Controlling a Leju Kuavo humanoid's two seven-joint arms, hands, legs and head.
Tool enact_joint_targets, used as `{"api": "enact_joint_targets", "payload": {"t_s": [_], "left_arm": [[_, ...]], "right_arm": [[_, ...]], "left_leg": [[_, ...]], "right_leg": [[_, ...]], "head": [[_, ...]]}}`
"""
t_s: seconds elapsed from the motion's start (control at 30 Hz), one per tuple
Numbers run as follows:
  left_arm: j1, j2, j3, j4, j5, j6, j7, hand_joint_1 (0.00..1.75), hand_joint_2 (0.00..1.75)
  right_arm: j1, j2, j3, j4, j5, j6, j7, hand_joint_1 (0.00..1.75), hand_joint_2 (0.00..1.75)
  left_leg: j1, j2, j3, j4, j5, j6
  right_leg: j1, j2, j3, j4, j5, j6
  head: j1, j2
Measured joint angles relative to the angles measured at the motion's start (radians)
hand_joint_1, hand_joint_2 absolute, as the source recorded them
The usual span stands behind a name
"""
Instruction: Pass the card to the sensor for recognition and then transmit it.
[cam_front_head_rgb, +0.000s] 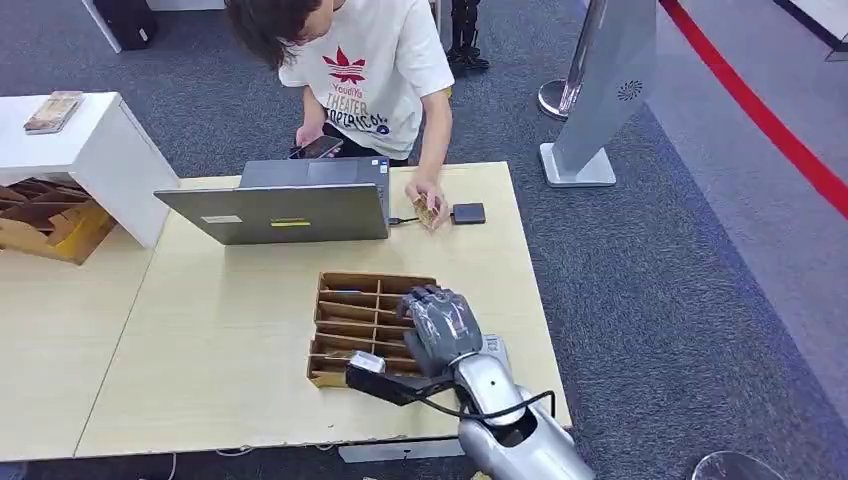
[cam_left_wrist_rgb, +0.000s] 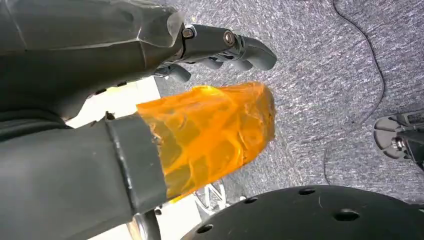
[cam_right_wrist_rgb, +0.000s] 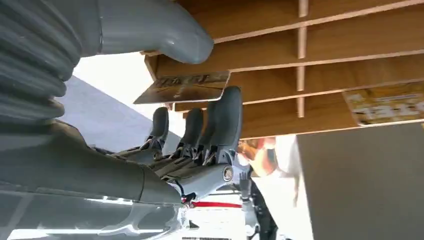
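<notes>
My right hand (cam_front_head_rgb: 440, 325) hovers over the near right corner of a brown slotted cardboard box (cam_front_head_rgb: 350, 300). Up close, a dark card (cam_right_wrist_rgb: 185, 87) juts from the box (cam_right_wrist_rgb: 350, 30) between the grey thumb (cam_right_wrist_rgb: 170, 35) and the dark fingers (cam_right_wrist_rgb: 222, 117). One fingertip touches the card's edge, and a thin gap separates the thumb from it. A yellow card (cam_right_wrist_rgb: 385, 105) lies in another slot. The small black sensor (cam_front_head_rgb: 468, 213) sits at the table's far side, where a person's hand holds a card (cam_front_head_rgb: 430, 212) beside it. My left hand (cam_left_wrist_rgb: 220, 45) hangs over grey carpet holding nothing, its thumb wrapped in orange tape (cam_left_wrist_rgb: 215, 130).
An open laptop (cam_front_head_rgb: 290, 210) stands beyond the box, cabled to the sensor. A person leans over the far edge of the pale wooden table (cam_front_head_rgb: 220, 340). A white cabinet (cam_front_head_rgb: 90, 150) stands at the left, and a grey sign stand (cam_front_head_rgb: 600, 100) at the far right on the carpet.
</notes>
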Motion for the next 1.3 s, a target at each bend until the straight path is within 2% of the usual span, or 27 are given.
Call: {"api": "enact_joint_targets", "payload": {"t_s": [0.2, 0.23, 0.73, 0.77, 0.8, 0.83, 0.87, 0.93, 1.3], "left_arm": [[0.0, 0.0, 0.0, 0.0, -0.003, 0.004, 0.0, 0.0, 0.0], [0.0, 0.0, 0.0, 0.0, -0.003, 0.005, 0.0, 0.0, 0.0], [0.0, 0.0, 0.0, 0.0, -0.016, 0.007, 0.0, 0.0, 0.0], [0.0, 0.0, 0.0, 0.0, -0.016, 0.007, 0.0, 0.0, 0.0], [0.0, 0.0, 0.0, 0.0, -0.016, 0.007, 0.0, 0.0, 0.0], [0.0, 0.0, 0.0, 0.0, -0.017, 0.007, 0.0, 0.0, 0.0], [0.0, 0.0, 0.0, 0.0, -0.019, 0.007, 0.0, 0.0, 0.0], [0.0, 0.0, 0.0, 0.0, -0.024, 0.007, 0.0, 0.0, 0.0], [-0.001, 0.0, 0.0, 0.0, -0.036, 0.008, 0.0, 0.0, 0.0]], "right_arm": [[0.0, 0.0, -0.021, 0.016, 0.01, -0.002, 0.004, 0.91, 1.75], [0.0, 0.0, -0.025, 0.018, 0.01, -0.003, 0.004, 0.98, 1.75], [-0.001, 0.0, -0.044, 0.027, 0.011, -0.003, 0.004, 0.96, 1.75], [-0.002, 0.0, -0.045, 0.027, 0.011, -0.003, 0.004, 0.99, 1.75], [-0.002, 0.0, -0.045, 0.027, 0.011, -0.003, 0.004, 1.1, 1.75], [-0.002, 0.0, -0.045, 0.027, 0.011, -0.003, 0.004, 1.45, 1.75], [-0.002, 0.0, -0.045, 0.027, 0.011, -0.003, 0.004, 1.62, 1.75], [-0.002, 0.0, -0.047, 0.027, 0.011, -0.003, 0.004, 1.75, 1.75], [-0.006, 0.0, -0.059, 0.029, 0.011, 0.002, 0.004, 1.75, 1.75]], "left_leg": [[0.0, 0.0, 0.0, 0.0, 0.0, 0.0], [0.0, 0.0, 0.0, 0.0, 0.0, 0.0], [0.0, 0.0, 0.0, 0.0, 0.0, 0.0], [0.0, 0.0, 0.0, 0.0, 0.0, 0.0], [0.0, 0.0, 0.0, 0.0, 0.0, 0.0], [0.0, 0.0, 0.0, 0.0, 0.0, 0.0], [0.0, 0.0, 0.0, 0.0, 0.0, 0.0], [0.0, 0.0, 0.0, 0.0, 0.0, 0.0], [0.0, 0.0, 0.0, 0.0, 0.0, 0.0]], "right_leg": [[0.0, 0.0, 0.0, 0.0, 0.0, 0.0], [0.0, 0.0, 0.0, 0.0, 0.0, 0.0], [0.0, 0.0, 0.0, 0.0, 0.0, 0.0], [0.0, 0.0, 0.0, 0.0, 0.0, 0.0], [0.0, 0.0, 0.0, 0.0, 0.0, 0.0], [0.0, 0.0, 0.0, 0.0, 0.0, 0.0], [0.0, 0.0, 0.0, 0.0, 0.0, 0.0], [0.0, 0.0, 0.0, 0.0, 0.0, 0.0], [0.0, 0.0, 0.0, 0.0, 0.0, 0.0]], "head": [[0.0, 0.0], [0.0, 0.0], [0.0, 0.0], [0.0, 0.0], [0.0, 0.0], [0.0, 0.0], [0.0, 0.0], [0.0, 0.0], [0.0, 0.0]]}}
